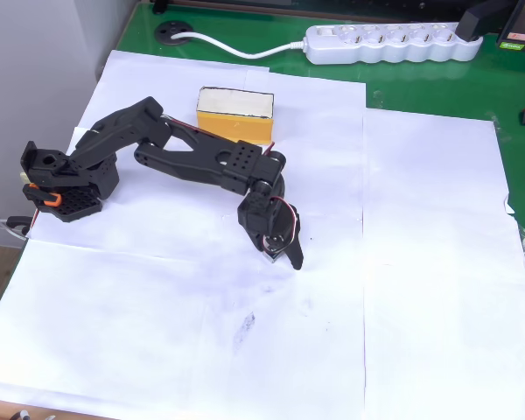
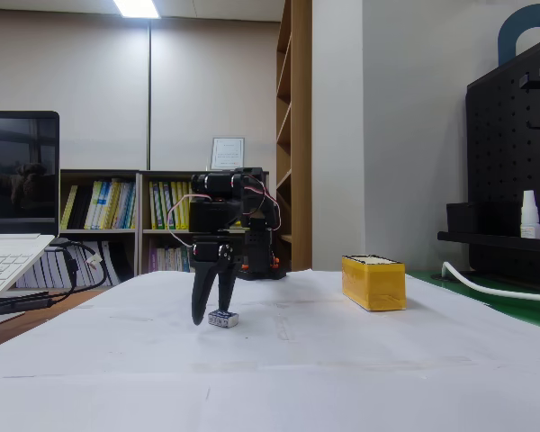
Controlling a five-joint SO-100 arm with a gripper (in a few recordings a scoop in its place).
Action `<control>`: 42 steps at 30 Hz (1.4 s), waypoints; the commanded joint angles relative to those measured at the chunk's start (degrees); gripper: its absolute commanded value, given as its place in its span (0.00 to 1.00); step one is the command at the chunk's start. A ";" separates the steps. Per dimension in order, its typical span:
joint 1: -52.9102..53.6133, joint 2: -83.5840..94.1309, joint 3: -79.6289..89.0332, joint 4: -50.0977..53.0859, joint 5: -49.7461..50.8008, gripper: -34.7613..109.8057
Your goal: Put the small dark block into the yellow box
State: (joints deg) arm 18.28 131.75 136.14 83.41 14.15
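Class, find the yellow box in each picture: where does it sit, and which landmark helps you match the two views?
Overhead view: the yellow box lies upper centre, just beyond the arm.
Fixed view: it stands right of centre on the white paper.
Shared landmark: the gripper, pointing down at the paper.

block (image 2: 223, 318) on table, box (image 2: 373, 282) well right

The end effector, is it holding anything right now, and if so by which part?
No, nothing. The end effector points down at the paper with the small dark block on the surface at its fingertips; a closed grip isn't visible.
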 commanded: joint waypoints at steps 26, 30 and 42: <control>-0.70 0.26 6.50 -1.76 -2.20 0.29; -1.32 0.18 6.59 -2.81 -2.99 0.28; -2.20 -4.48 4.92 -2.37 -4.66 0.24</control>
State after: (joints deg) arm 16.26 133.24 137.72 80.77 9.14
